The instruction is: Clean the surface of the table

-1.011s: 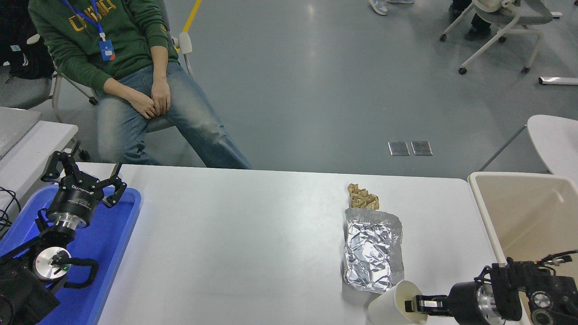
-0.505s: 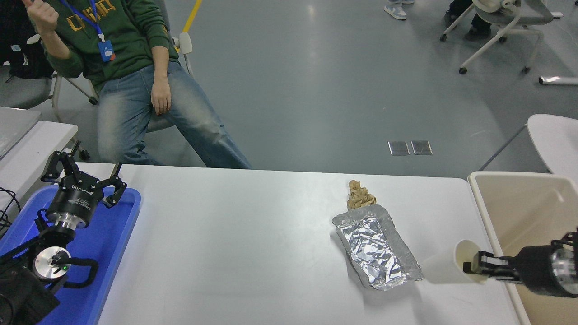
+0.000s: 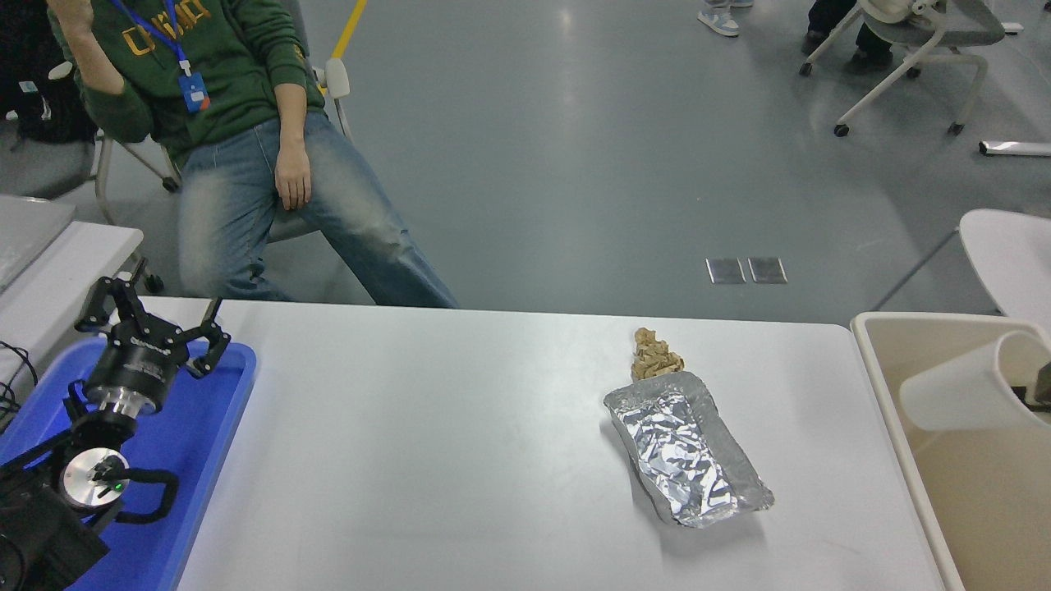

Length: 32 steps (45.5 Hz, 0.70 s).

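Observation:
The white table surface holds a crumpled silver foil bag lying at an angle at the right of middle. A wad of brown paper lies right behind the bag. My right gripper shows only as a dark sliver at the right edge. It holds a white paper cup on its side in the air over the beige bin. My left gripper is parked at the lower left over the blue tray, its fingers spread open and empty.
A person in a green top and jeans sits on a chair behind the table's far left corner. A second white table stands at the right, beyond the bin. An office chair stands far back at the right.
My right gripper has carried the paper cup from the table's front right edge up and to the right over the bin. The foil bag was knocked askew. The person raised an arm.

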Motion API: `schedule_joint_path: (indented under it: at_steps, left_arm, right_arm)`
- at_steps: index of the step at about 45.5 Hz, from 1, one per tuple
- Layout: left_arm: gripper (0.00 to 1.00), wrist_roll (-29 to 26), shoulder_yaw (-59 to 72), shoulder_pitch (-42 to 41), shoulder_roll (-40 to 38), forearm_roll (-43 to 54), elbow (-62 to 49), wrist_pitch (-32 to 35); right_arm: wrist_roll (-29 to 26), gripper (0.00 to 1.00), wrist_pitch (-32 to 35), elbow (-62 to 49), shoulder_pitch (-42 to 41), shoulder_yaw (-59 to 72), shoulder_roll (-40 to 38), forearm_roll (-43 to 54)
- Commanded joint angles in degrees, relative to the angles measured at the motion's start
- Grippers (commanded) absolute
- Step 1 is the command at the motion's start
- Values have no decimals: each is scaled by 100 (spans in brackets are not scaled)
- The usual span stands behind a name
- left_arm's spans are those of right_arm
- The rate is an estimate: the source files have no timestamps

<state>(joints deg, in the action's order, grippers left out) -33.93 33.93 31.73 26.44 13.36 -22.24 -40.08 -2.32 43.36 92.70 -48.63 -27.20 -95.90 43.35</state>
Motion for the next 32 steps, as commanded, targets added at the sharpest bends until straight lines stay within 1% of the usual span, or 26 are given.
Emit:
schedule_joint_path:
  at_steps: [1, 9, 14, 28, 32]
  left_arm:
    - [100, 0, 0, 0, 2, 0, 0, 0]
    - [100, 0, 0, 0, 2, 0, 0, 0]
    - [100, 0, 0, 9, 2, 0, 0, 0]
    - [100, 0, 0, 0, 2, 0, 0, 0]
    - [100, 0, 0, 0, 2, 0, 0, 0]
  right_arm:
    - [-5, 0, 375, -33, -94, -234, -324, -107]
    - [-23, 0, 313, -173, -76, -163, -236, -99]
    - [-41, 0, 208, -603, -32, -14, -17, -11]
    - [-58, 0, -600, -1948, -14, 864, 897, 16]
    - [-67, 0, -925, -2334, -14, 1084, 1187, 16]
